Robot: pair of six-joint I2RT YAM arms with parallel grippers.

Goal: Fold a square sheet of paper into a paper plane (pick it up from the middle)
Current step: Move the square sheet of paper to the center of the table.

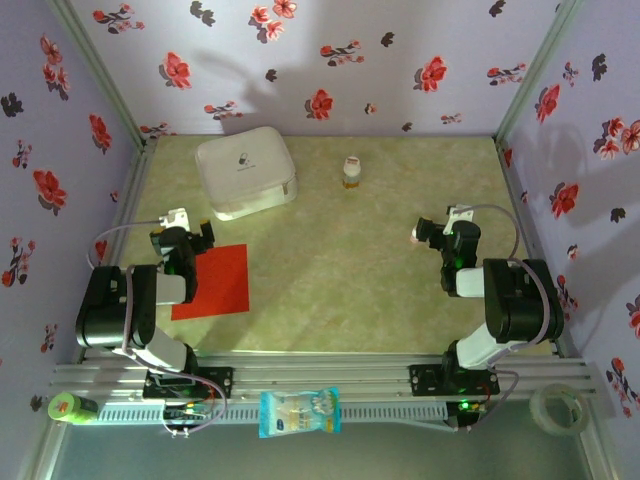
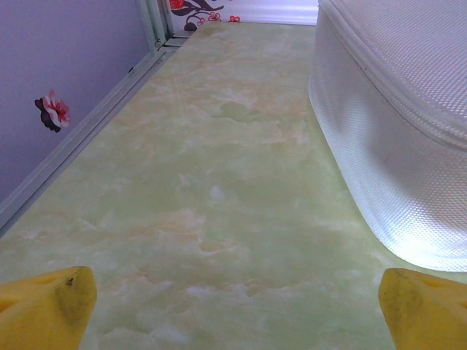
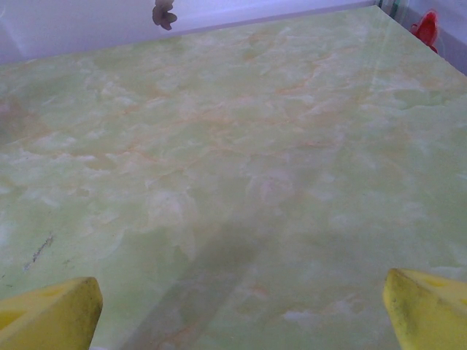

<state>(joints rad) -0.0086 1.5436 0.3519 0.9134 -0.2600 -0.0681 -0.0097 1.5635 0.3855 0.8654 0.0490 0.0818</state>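
Marbled green tabletop [image 1: 350, 270] bears the square sheet of paper [image 1: 218, 285], flat and unfolded at lower left, left pincer [image 1: 192, 228] released by its top edge, right pincer [image 1: 425, 233] released at right; pickup not begun, so next likely centre over the sheet's middle.

From my station I see a desk [image 1: 380, 270] surfaced in pale green marble pattern with faint orange veins; the back wall [image 1: 330, 95], left wall [image 1: 40, 150] and right wall [image 1: 600, 150] enclose it, all lavender, printed with red and dark flowers; silvery metal posts [image 1: 100, 70] stand in the far corners; soft grey shadows lie across the back wall; the light looks even.
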